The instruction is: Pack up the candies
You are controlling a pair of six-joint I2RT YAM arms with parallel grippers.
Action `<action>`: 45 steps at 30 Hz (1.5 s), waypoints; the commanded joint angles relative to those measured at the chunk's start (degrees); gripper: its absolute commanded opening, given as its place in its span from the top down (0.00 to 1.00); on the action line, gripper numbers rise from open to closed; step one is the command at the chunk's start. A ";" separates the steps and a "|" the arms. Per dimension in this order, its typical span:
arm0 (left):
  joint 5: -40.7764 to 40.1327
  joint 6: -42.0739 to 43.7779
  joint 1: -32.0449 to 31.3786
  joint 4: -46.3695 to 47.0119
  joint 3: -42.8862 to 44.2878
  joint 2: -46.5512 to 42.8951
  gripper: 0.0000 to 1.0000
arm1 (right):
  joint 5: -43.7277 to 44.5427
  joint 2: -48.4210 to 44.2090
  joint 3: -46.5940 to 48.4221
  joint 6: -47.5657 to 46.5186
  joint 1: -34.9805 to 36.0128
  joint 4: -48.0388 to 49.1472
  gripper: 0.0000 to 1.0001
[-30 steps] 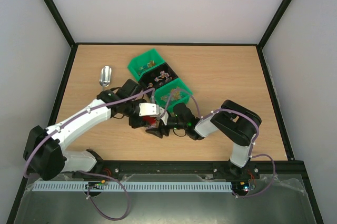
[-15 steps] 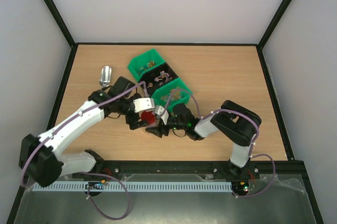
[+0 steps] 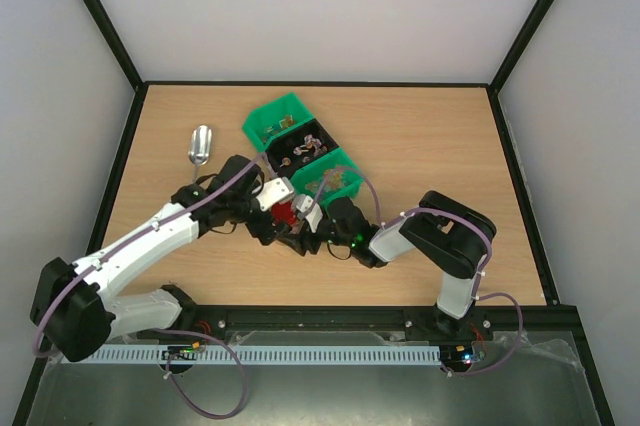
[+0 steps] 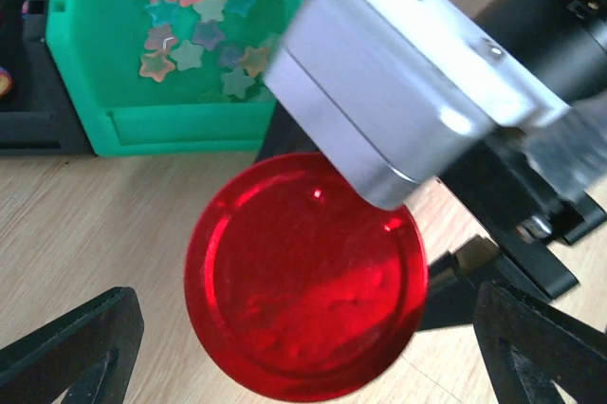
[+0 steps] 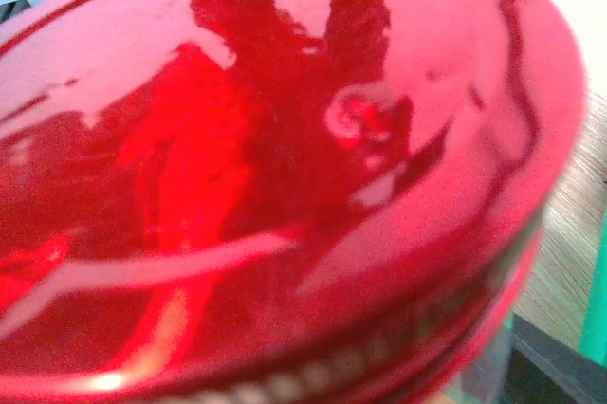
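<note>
- Left gripper (image 4: 303,347) hangs spread wide above the red screw lid (image 4: 305,276), with its fingers clear of the rim.
- Star-shaped candies (image 4: 190,6) lie in the green bin (image 4: 76,91), at two o'clock from the lid.
- Right gripper (image 3: 300,238) meets the clear jar (image 5: 474,380) from four o'clock. Its grip is hidden, though it is probably bracing the jar.
- Best to centre the fingers, close evenly on the rim, then twist.

Light wood table (image 3: 430,136) — boxed in by plain white walls (image 3: 320,6), black frame edges (image 3: 100,16)
</note>
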 commanded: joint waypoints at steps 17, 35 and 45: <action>-3.48 0.98 -0.27 2.43 1.37 6.05 0.30 | -2.77 0.53 0.81 1.39 0.24 -0.44 0.55; 4.63 28.79 3.80 -13.75 9.00 13.15 0.30 | -14.78 -0.45 -0.54 -9.85 -0.85 -1.78 0.58; 11.03 16.42 5.87 -5.84 3.93 1.94 0.01 | -7.74 0.23 -0.10 -3.85 -0.85 -1.00 0.59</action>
